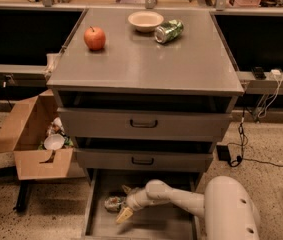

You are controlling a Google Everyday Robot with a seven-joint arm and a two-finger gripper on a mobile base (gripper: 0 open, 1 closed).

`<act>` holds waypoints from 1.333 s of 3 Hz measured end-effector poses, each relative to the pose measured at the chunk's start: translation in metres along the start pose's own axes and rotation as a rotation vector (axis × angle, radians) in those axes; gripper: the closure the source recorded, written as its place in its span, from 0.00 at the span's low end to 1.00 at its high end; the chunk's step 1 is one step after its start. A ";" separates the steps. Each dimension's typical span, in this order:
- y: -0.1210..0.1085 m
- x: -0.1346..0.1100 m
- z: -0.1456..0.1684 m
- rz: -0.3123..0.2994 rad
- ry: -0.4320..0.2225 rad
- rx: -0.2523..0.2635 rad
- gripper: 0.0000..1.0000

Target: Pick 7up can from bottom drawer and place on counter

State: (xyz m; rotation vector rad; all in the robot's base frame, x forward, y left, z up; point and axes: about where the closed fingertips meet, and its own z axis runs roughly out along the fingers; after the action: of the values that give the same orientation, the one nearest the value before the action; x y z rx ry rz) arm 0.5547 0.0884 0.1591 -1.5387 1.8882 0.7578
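The 7up can point(112, 202), small and dented, lies on its side at the back left of the open bottom drawer point(151, 225). My gripper point(125, 202) reaches into the drawer from the right, low over the floor. Its fingers are spread open, one point(124, 214) in front of the can's right end and one behind it. It sits right next to the can, and I cannot tell whether it touches it. The counter point(146, 66) is the grey top of the cabinet above.
On the counter are a red apple point(95, 38), a pale bowl point(145, 20) and a shiny green can point(169, 31) on its side. Two closed drawers with black handles sit above the open one. A cardboard box point(28, 139) of litter stands left of the cabinet. Cables lie at right.
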 end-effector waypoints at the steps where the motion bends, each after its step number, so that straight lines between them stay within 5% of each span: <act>1: -0.006 0.013 0.017 0.011 0.036 -0.014 0.03; 4: -0.014 0.023 0.030 -0.045 0.059 -0.002 0.73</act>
State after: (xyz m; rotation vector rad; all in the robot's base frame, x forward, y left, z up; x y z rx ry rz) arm 0.5670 0.0935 0.1209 -1.6155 1.8885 0.7015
